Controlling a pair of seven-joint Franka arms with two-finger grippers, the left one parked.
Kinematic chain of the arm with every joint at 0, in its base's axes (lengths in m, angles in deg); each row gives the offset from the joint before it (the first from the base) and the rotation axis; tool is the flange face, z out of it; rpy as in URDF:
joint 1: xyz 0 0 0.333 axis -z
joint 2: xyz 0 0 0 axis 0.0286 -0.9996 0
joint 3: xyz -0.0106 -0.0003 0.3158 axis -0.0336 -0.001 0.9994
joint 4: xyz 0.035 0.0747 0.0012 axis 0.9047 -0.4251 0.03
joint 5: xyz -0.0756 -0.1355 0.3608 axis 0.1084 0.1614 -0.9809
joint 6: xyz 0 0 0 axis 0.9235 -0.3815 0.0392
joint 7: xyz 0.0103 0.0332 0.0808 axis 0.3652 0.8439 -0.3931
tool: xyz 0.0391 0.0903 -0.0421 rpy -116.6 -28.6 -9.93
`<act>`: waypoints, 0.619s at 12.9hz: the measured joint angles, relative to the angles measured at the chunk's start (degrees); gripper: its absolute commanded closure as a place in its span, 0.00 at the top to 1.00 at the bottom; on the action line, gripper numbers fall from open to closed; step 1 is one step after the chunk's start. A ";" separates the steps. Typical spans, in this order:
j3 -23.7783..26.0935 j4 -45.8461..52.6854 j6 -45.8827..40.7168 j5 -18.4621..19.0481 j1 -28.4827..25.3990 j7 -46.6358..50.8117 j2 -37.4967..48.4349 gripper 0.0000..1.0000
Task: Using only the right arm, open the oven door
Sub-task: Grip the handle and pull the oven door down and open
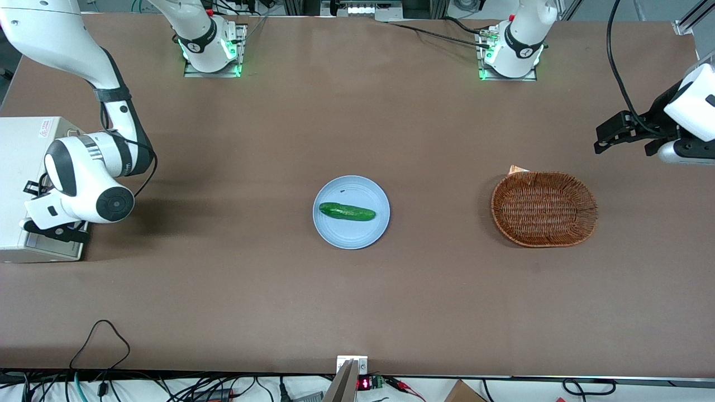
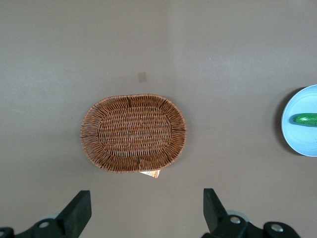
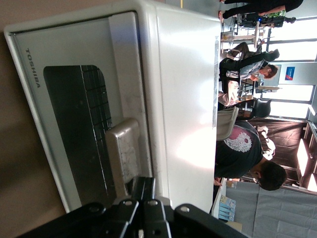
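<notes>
The cream-white oven [image 1: 25, 167] stands at the working arm's end of the table; its top also shows in the right wrist view [image 3: 183, 99]. The oven door [image 3: 74, 129] has a dark glass window with the wire rack showing through it, and lies flush against the oven body. Its pale bar handle [image 3: 124, 153] sits near the door's top edge. My right arm [image 1: 84, 162] reaches down over the oven. Its gripper [image 3: 144, 187] is shut, with fingertips together at the end of the handle, by the seam between door and oven top. In the front view the gripper [image 1: 56, 231] is at the oven's front edge.
A pale blue plate [image 1: 351, 234] with a green cucumber [image 1: 346, 211] lies mid-table. A brown wicker basket [image 1: 543, 208] sits toward the parked arm's end. A black cable loop [image 1: 100, 340] lies near the table's front edge.
</notes>
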 measured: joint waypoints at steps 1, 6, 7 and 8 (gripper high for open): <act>0.00 -0.21 0.16 0.03 -0.01 0.41 -0.10 0.02; 0.16 -0.29 0.16 -0.06 -0.10 1.15 -0.13 0.01; 0.35 -0.30 0.11 -0.42 -0.19 1.19 -0.13 0.01; 0.54 -0.30 0.05 -0.97 -0.41 1.22 -0.12 0.01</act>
